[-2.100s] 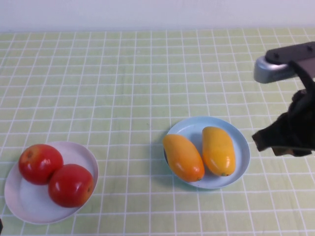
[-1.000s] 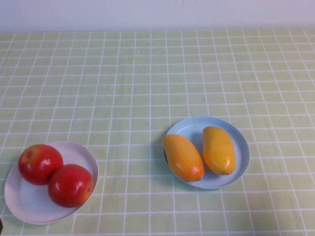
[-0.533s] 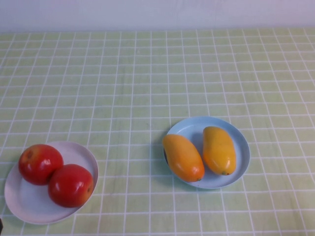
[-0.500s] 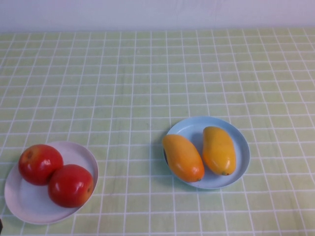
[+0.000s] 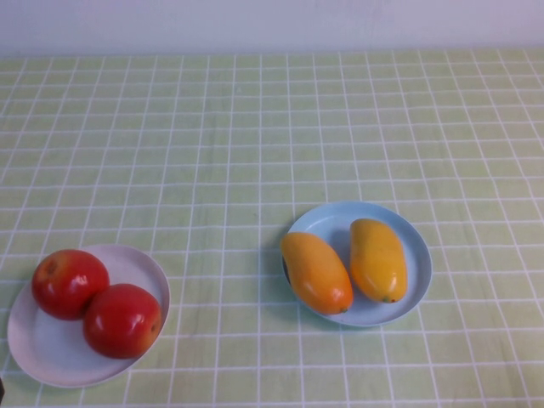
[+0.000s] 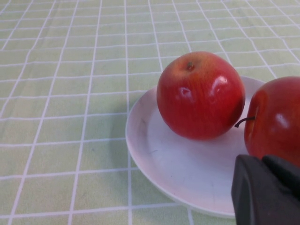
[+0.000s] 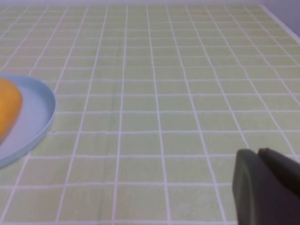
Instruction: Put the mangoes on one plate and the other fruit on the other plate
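A green checked tablecloth (image 5: 255, 127) covers the whole table. On it, at the near left, sits the white plate (image 5: 51, 357), and the light blue plate (image 5: 416, 255) lies to the right of centre, well apart from it. The two mangoes (image 5: 316, 272) lie side by side on the blue plate, the deeper orange one on the left, overhanging the rim a little, and the yellower mango (image 5: 378, 259) on the right. The two red apples (image 5: 70, 282) rest touching each other on the white plate, the second apple (image 5: 122, 320) nearer the robot. The left gripper (image 6: 267, 190) hangs just beside the white plate, fingers closed and empty. The right gripper (image 7: 265, 185) sits over bare cloth to the right of the blue plate, closed on nothing
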You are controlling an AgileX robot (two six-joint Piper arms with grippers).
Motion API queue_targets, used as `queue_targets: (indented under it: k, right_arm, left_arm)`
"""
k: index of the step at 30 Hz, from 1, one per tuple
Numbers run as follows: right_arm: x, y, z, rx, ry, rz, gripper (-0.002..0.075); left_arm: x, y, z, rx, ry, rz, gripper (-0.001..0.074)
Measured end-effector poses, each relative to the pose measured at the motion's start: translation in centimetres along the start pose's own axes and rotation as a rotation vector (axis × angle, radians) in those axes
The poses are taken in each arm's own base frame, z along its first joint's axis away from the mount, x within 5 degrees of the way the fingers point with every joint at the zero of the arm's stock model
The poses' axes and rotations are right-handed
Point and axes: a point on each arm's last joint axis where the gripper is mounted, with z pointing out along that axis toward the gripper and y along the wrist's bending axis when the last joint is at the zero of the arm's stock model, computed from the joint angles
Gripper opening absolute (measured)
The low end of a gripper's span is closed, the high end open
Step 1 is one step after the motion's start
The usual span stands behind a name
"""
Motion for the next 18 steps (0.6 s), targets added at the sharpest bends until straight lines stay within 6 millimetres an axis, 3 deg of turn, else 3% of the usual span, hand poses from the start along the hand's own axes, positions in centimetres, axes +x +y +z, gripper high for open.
queue_targets:
  k: [5, 18]
  right_arm:
    - [0.34, 0.43, -0.02, -0.049, 0.035, -0.079, -0.0015]
    - [0.39, 0.52, -0.02, -0.059, 0.04, -0.091, -0.0015]
  left_arm:
    - [0.0, 0.0, 0.0, 0.0, 0.0, 0.0, -0.0003]
    - [0.0, 0.0, 0.0, 0.0, 0.0, 0.0, -0.0003]
